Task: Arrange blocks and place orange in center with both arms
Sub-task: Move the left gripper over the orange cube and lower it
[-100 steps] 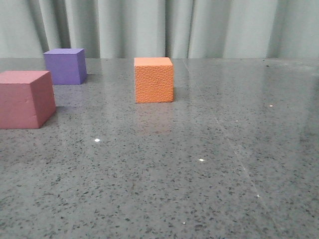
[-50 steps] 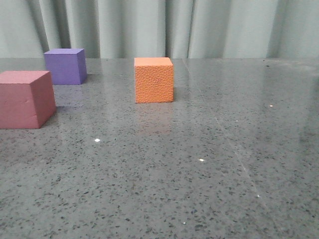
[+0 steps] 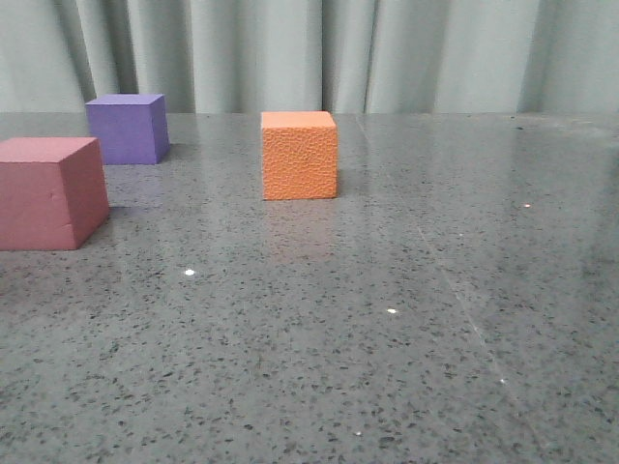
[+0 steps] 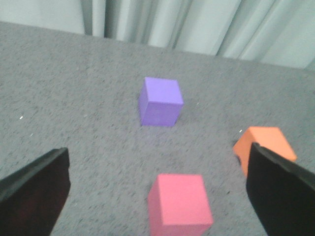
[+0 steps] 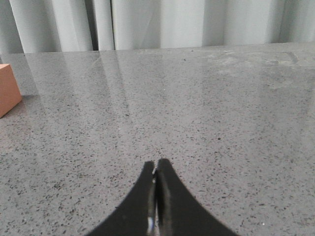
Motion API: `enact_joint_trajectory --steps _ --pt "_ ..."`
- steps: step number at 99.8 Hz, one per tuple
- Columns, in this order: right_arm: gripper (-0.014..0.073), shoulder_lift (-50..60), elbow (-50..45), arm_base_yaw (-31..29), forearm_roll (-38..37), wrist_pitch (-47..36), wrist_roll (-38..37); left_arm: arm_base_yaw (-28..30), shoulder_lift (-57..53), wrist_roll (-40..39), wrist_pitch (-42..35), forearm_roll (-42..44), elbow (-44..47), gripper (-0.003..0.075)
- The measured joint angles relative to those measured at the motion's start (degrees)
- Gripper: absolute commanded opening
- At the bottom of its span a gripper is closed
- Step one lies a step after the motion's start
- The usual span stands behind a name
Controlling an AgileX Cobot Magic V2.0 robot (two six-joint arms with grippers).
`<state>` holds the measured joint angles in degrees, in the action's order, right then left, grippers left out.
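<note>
**Q:** Front view first: where do the three cubes sit?

**A:** The orange cube [image 3: 299, 155] stands a little left of the frame's middle, upright on the grey speckled tabletop [image 3: 406, 329]. The purple cube [image 3: 126, 128] is at the upper left, near the curtain [image 3: 319, 53], and the pink-red cube [image 3: 50, 191] is at the left edge, lower in the frame than the purple one. All three stand apart, none touching. No arm shows in this view.

**Q:** And the left gripper?

**A:** In the left wrist view the left gripper [image 4: 160, 189] has its jaws spread wide, one dark finger [image 4: 34, 189] at the lower left corner and the other at the lower right. The pink-red cube [image 4: 179, 204] lies between them at the bottom centre, touching neither. The purple cube [image 4: 160, 102] sits above it in the frame. The orange cube [image 4: 263, 145] is at the right, partly hidden behind the right-hand finger.

**Q:** The right gripper?

**A:** The right gripper [image 5: 156, 174] is clenched, fingertips pressed together on nothing, above bare tabletop. Only a corner of the orange cube [image 5: 9, 88] shows, at the left edge and well apart from the jaws.
</note>
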<state>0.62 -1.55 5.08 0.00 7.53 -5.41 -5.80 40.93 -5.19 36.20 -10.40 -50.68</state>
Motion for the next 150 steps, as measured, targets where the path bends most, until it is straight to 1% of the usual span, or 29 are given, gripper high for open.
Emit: enact_joint_trajectory --steps 9,16,26,34,49,70,86,100,116,150 --pt "-0.0067 0.0 0.0 0.0 0.0 0.0 0.0 -2.3 2.2 0.5 -1.2 -1.2 -1.8 0.0690" --pt "-0.0067 0.0 0.0 0.0 0.0 0.0 0.0 -5.1 4.8 0.6 -2.3 -1.6 -3.5 0.0686" --pt "-0.0067 0.0 0.0 0.0 0.0 0.0 0.0 -10.6 9.3 0.7 -5.6 -1.7 -6.1 0.0659" --pt "-0.0067 0.0 0.0 0.0 0.0 0.0 0.0 -14.8 13.7 0.7 -8.9 -1.7 -8.4 0.0659" --pt "-0.0067 0.0 0.0 0.0 0.0 0.0 0.0 -22.0 25.0 0.1 -12.8 -1.7 -13.9 0.0659" --pt "-0.0067 0.0 0.0 0.0 0.0 0.0 0.0 -28.4 41.3 -0.7 -14.4 -1.7 -24.4 0.0659" --pt "-0.0067 0.0 0.0 0.0 0.0 0.0 0.0 -30.4 51.2 -3.6 -13.6 -0.9 -32.7 0.0659" --pt "-0.0067 0.0 0.0 0.0 0.0 0.0 0.0 -30.7 57.0 -7.0 -11.5 1.6 -37.3 0.0659" --pt "-0.0067 0.0 0.0 0.0 0.0 0.0 0.0 -30.7 59.6 -7.9 -9.8 2.8 -38.4 0.0659" --pt "-0.0067 0.0 0.0 0.0 0.0 0.0 0.0 -30.7 59.7 -8.2 -10.7 3.4 -38.7 0.0659"
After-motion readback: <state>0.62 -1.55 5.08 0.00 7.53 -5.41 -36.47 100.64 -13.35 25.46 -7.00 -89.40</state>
